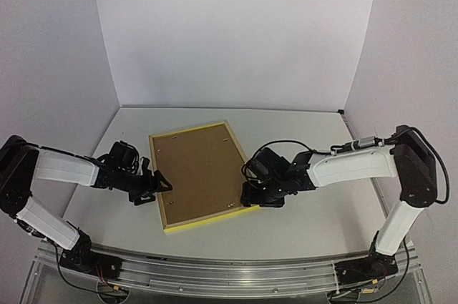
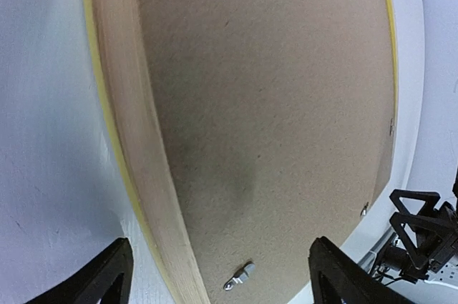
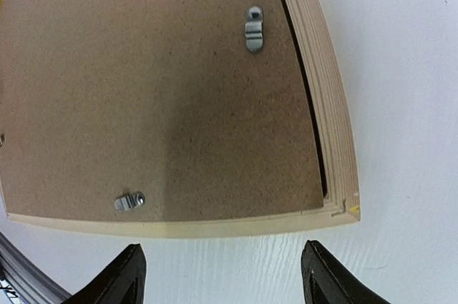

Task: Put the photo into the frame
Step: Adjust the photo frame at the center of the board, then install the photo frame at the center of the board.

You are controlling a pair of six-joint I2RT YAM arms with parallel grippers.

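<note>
Frame (image 1: 211,219) face-down on white table (image 1: 308,132)

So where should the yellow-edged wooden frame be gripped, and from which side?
The yellow-edged wooden picture frame lies flat, back up, with a brown fibreboard backing set inside. I'd probably take a long side rail, coming down from above at the outer edge to straddle it: the rail stands proud of the backing, while the flat middle offers nothing to pinch.
</note>
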